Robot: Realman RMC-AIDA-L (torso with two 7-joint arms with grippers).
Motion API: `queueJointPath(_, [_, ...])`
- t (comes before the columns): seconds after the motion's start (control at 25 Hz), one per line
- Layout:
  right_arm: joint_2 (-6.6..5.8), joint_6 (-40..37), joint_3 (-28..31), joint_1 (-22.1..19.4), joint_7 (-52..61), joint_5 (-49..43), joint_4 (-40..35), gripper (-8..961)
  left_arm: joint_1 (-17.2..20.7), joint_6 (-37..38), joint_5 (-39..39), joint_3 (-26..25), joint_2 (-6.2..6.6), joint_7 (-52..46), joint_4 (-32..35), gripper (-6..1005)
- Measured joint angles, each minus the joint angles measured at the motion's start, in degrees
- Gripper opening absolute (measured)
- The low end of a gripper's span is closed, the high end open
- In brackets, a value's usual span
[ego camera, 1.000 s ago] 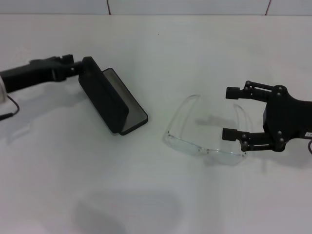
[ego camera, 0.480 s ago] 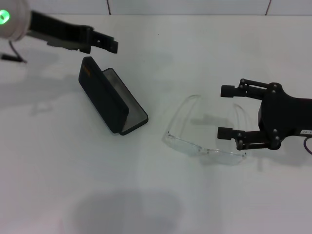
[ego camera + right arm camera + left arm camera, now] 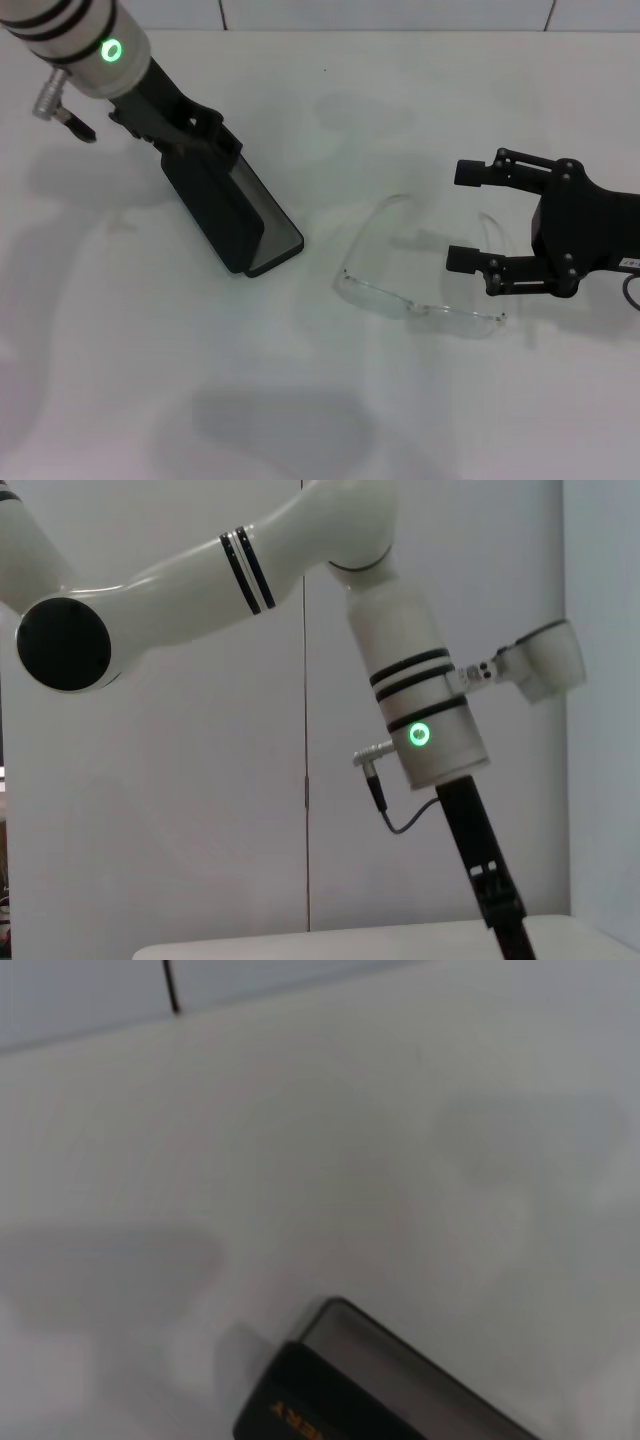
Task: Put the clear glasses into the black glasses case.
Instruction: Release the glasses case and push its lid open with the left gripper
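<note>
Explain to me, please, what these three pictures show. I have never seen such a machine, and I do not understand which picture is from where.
This is a robot with two arms, each ending in a claw. One picture looks down from its head; the other two come from cameras on its wrists.

On the white table stand the black glasses case, open, and lie the clear glasses.

The left claw is above the case's raised lid. The right claw is open, beside the glasses, holding nothing. The right wrist camera sees only the left arm.
</note>
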Motion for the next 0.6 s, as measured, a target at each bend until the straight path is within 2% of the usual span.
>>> queueJointPath(0.16, [-0.05,0.0,-0.1,-0.1,0.0,0.1,0.3,843,-1.5,-0.4,0.1,0.4,-0.02,-0.1,-3.2,731])
queueJointPath(0.44, [-0.09,0.2,-0.4,0.0,-0.1,0.1,0.7,843,-2.1,-0.9,0.3,0.1,-0.02,-0.2,-2.7,725])
queueJointPath(0.6, [-0.03,0.3,-0.5,0.0,-0.1,0.2,0.7,844,-3.4,-1.6,0.3,0.2,-0.02,-0.2,-4.7,722])
